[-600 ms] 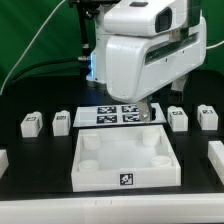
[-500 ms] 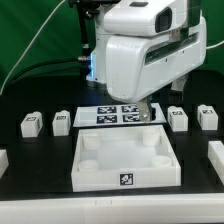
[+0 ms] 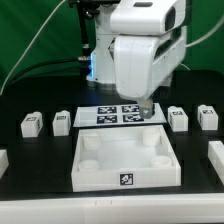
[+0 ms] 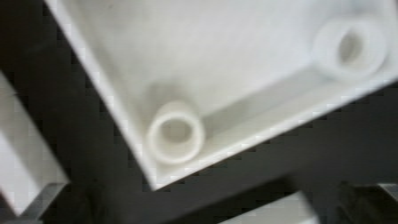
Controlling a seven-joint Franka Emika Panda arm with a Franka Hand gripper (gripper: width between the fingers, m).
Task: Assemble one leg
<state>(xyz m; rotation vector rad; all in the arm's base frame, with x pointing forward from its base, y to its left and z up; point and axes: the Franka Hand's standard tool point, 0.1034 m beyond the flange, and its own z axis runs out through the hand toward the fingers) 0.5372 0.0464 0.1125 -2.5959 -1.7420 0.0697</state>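
Note:
Several small white legs with black-and-white tags stand in a row on the black table: two on the exterior view's left point(image 3: 30, 124) point(image 3: 61, 121) and two on its right point(image 3: 177, 117) point(image 3: 206, 117). My gripper point(image 3: 148, 109) hangs over the back right corner of the large white rimmed panel point(image 3: 125, 178), left of the nearer right-hand leg and apart from it. It holds nothing and its jaws look open. The blurred wrist view shows the panel's rim point(image 4: 249, 110) and two round corner sockets point(image 4: 175, 133) point(image 4: 347, 45).
The marker board point(image 3: 112, 116) lies just behind the panel, partly under the arm. White blocks sit at the table's left edge point(image 3: 3, 158) and right edge point(image 3: 215, 154). A green curtain forms the backdrop.
The wrist and hand have turned, so the arm's big white housing now looks narrower. The gripper tip stays at about the same spot. No part has moved.

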